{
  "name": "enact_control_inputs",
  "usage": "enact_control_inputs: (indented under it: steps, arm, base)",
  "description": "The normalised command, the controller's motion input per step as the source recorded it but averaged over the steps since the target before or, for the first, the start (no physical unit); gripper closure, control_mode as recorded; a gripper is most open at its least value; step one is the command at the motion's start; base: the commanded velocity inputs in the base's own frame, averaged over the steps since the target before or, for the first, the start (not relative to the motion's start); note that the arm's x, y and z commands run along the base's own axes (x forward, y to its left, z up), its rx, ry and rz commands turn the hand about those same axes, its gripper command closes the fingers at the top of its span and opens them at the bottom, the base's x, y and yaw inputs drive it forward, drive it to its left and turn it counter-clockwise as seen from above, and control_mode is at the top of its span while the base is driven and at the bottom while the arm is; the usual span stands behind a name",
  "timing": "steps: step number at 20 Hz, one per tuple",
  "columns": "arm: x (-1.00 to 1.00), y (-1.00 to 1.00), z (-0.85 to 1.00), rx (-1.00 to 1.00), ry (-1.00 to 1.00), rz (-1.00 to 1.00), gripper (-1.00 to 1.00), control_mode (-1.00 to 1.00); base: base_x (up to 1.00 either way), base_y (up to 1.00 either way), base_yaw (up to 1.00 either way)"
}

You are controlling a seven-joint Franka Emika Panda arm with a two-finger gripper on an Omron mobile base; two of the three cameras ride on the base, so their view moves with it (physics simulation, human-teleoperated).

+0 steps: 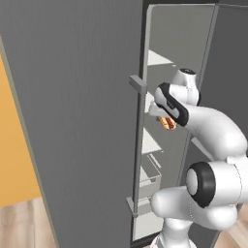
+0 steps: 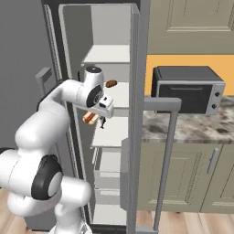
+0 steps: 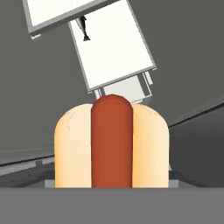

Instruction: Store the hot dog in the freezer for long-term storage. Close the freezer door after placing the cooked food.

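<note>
The hot dog [image 3: 111,144], a tan bun with a red-orange sausage, is held in my gripper [image 2: 93,118], which is shut on it. In the left base view the hot dog [image 1: 168,123] hangs under the hand at the mouth of the open freezer [image 1: 179,48], level with a middle white shelf [image 2: 114,132]. I cannot tell how far inside it is. The freezer door [image 2: 139,91] stands wide open, edge-on to the right of the opening, its long bar handle [image 2: 170,151] facing right. The bun hides my fingertips in the hand view.
A wide grey panel [image 1: 72,121] with its own bar handle [image 1: 138,145] stands left of the opening. A small brown item [image 2: 111,83] lies on an upper shelf. White drawers [image 2: 107,176] fill the freezer's lower part. A countertop oven [image 2: 187,89] sits on the counter to the right.
</note>
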Motion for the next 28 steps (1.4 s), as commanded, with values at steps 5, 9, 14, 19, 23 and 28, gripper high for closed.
enact_control_inputs:
  steps: [5,9,14,19,23,28]
  arm:
    - [0.48,-0.02,-0.14,0.0,-0.08,0.0,1.0,-1.0]
    - [0.48,0.0,0.0,0.02,-0.1,0.0,1.0,-1.0]
    - [0.48,-0.06,0.0,0.01,-0.06,0.0,1.0,-1.0]
    - [0.4,0.0,-0.03,0.01,0.0,0.0,1.0,-1.0]
    - [0.41,0.0,-0.05,0.0,0.01,0.0,1.0,-1.0]
    - [0.6,0.0,-0.03,0.01,0.02,0.0,1.0,-1.0]
  base:
    - [0.0,0.0,0.0]
    - [0.0,0.0,0.0]
    - [0.0,0.0,0.0]
    - [0.0,0.0,0.0]
    - [0.0,0.0,0.0]
    - [0.0,0.0,0.0]
